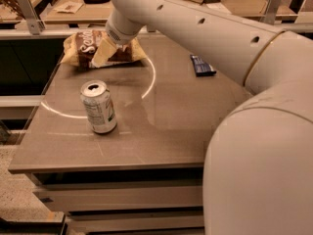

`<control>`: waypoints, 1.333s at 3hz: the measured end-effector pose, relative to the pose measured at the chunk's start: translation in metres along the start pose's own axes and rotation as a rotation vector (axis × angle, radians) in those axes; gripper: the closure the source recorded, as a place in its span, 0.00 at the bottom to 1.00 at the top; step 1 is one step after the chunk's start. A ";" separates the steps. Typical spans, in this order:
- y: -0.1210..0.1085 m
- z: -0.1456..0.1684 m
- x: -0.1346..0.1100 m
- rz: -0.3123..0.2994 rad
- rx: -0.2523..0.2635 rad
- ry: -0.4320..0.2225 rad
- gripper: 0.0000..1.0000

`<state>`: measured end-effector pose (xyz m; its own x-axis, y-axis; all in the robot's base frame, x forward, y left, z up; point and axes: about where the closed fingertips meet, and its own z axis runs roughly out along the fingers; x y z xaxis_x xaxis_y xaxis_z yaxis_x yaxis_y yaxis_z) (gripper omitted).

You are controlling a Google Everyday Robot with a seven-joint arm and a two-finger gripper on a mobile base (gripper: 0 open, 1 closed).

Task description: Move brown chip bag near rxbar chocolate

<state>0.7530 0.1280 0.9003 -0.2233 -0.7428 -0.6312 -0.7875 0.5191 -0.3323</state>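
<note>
The brown chip bag [80, 47] lies at the far left corner of the table, dark brown with tan ends and white lettering. My gripper [104, 53] reaches down from the big white arm [195, 28] and sits right on the bag's right half, covering part of it. The rxbar chocolate [202, 65], a small dark navy bar, lies flat at the table's far right, well apart from the bag.
A silver drink can [99, 106] stands upright on the left front part of the grey table [161, 131]. My white arm and body fill the right side of the view. Behind the table is another table with clutter [68, 6].
</note>
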 end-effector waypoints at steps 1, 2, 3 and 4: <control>-0.005 0.020 0.006 0.019 -0.070 0.004 0.00; -0.010 0.036 0.009 0.023 -0.127 0.002 0.00; -0.014 0.047 0.018 0.015 -0.169 -0.002 0.15; -0.021 0.052 0.022 -0.013 -0.188 -0.015 0.40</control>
<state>0.7942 0.1229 0.8568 -0.2054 -0.7419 -0.6383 -0.8842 0.4203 -0.2040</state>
